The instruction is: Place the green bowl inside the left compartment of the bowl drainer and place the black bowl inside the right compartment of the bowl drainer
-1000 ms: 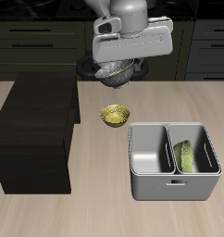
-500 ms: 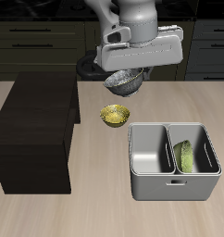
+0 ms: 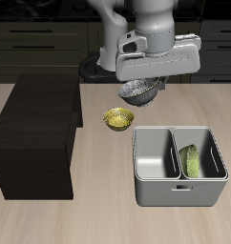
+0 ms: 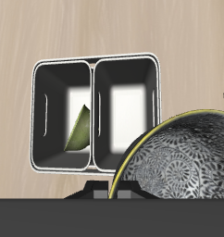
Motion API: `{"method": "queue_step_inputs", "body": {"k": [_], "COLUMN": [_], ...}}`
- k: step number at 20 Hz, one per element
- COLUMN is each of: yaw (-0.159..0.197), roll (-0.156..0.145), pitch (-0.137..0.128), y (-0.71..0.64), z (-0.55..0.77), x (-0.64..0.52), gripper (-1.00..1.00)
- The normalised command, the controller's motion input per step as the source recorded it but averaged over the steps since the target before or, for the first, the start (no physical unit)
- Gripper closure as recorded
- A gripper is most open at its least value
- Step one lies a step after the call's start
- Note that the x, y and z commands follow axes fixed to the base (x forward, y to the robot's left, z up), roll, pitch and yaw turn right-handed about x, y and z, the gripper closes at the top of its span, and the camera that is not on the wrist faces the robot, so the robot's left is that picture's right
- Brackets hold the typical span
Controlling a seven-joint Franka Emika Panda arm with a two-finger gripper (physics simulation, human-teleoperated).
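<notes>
My gripper (image 3: 142, 84) is shut on the black bowl (image 3: 138, 91), holding it by the rim in the air above the table, behind the bowl drainer (image 3: 179, 193). The bowl's speckled silvery inside (image 4: 179, 157) fills much of the wrist view, and the fingers themselves show at the bottom edge. The green bowl (image 3: 192, 160) leans on its edge inside the drainer well farther from the cabinet, and shows in the wrist view too (image 4: 80, 130). The other well (image 4: 125, 111) holds nothing. The drainer's rim (image 4: 95, 61) shows only in part in the wrist view.
A small yellow-gold bowl (image 3: 117, 118) sits on the table between the dark wooden cabinet (image 3: 36, 133) and the drainer, just below the held bowl's path. The cabinet stands tall beside it.
My gripper has carried the black bowl sideways and a little lower, from behind the yellow bowl toward the drainer. The green bowl and drainer have not moved.
</notes>
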Motion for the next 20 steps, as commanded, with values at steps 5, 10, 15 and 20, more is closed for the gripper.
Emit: {"method": "queue_step_inputs", "body": {"k": [5,10,15,20], "yaw": [0.003,0.005,0.006,-0.016], "roll": [0.027,0.033,0.017,0.017], "pitch": [0.008,0.012,0.01,0.027], "y": [0.29,0.3,0.2,0.15], "z": [-0.05,-0.09,-0.14,-0.13], "x": [0.02,0.01,0.1,0.05], "gripper": [1.0,1.0,1.0,1.0]}}
